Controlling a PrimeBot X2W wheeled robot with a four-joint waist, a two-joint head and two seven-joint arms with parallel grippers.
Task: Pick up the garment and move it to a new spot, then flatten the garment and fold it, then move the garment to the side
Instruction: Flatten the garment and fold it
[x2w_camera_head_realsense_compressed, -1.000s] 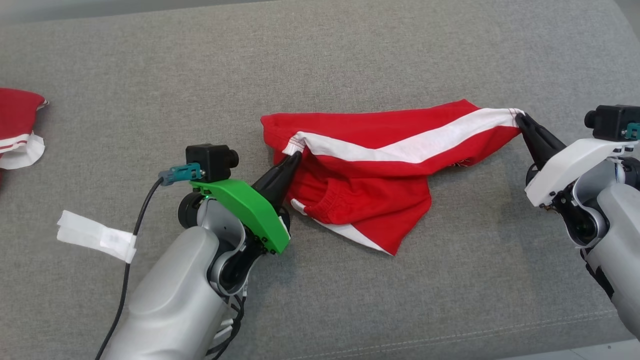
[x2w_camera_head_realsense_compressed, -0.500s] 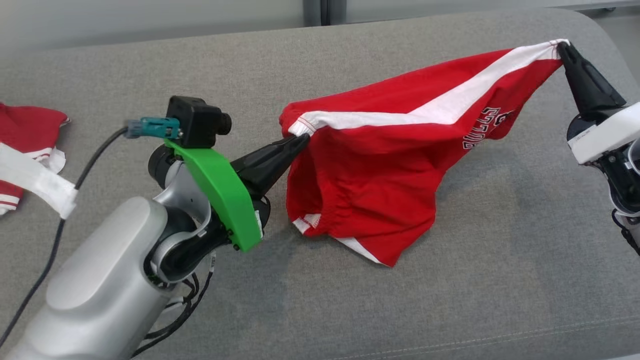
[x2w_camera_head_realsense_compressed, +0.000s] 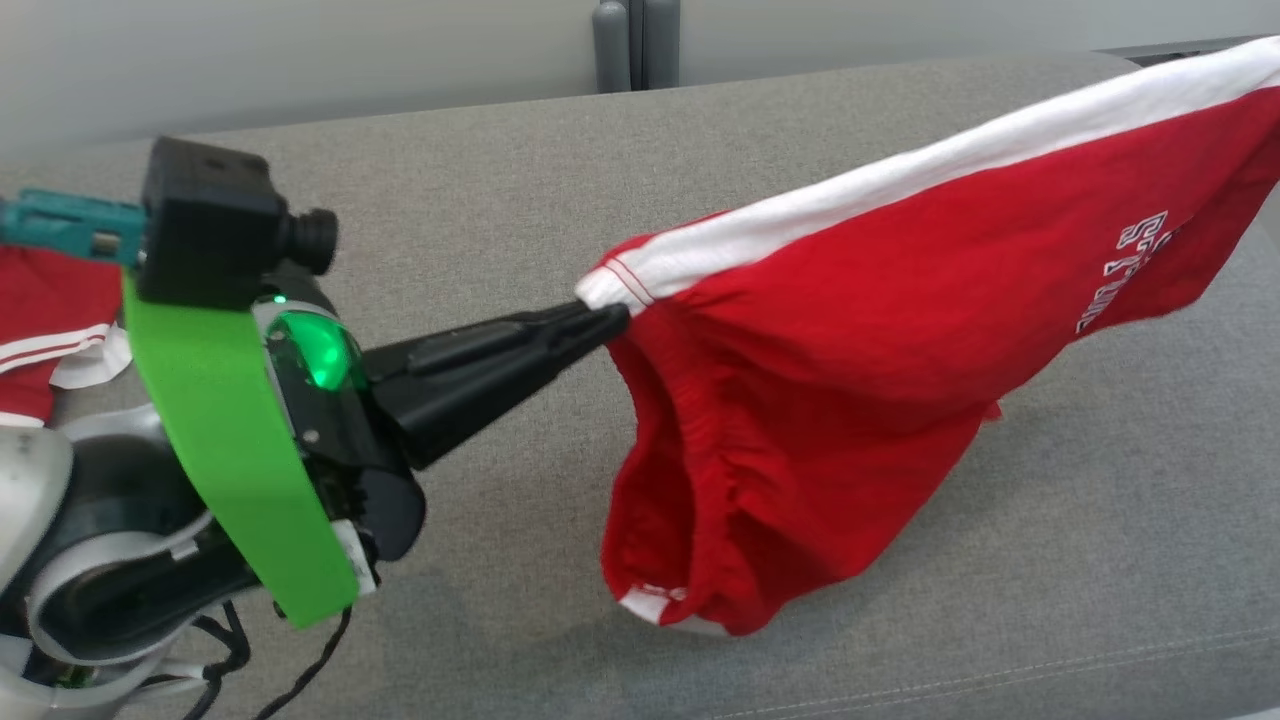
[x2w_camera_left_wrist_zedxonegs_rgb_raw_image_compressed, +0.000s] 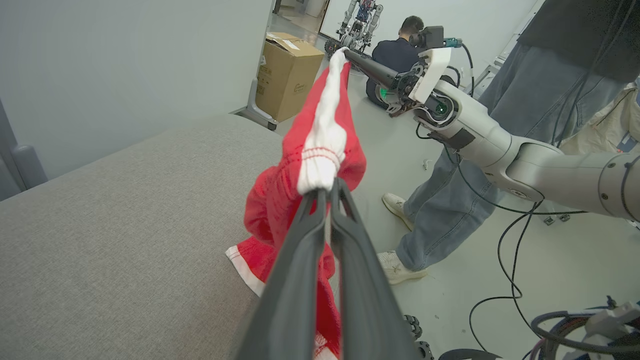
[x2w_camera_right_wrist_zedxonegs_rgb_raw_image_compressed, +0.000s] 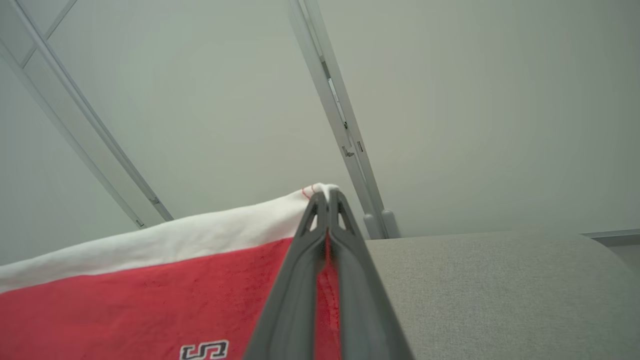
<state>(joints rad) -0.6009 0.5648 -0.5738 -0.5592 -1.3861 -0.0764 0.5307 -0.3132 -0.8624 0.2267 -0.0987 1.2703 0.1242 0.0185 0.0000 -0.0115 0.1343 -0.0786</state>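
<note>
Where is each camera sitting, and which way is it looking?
Head view: on the head, looking down at the grey cushion and red garment; left arm shows, left jaws gripping it.
Left wrist view: on that wrist, looking along left jaws toward floor and a standing person; right arm shows.
Right wrist view: on that wrist, tilted up at the wall; right jaws pinch the garment.
Shared: all three show the garment.

The garment (x2w_camera_head_realsense_compressed: 830, 330) is red with a white stripe and white lettering, and the cushion (x2w_camera_head_realsense_compressed: 480, 190) is plain grey.
</note>
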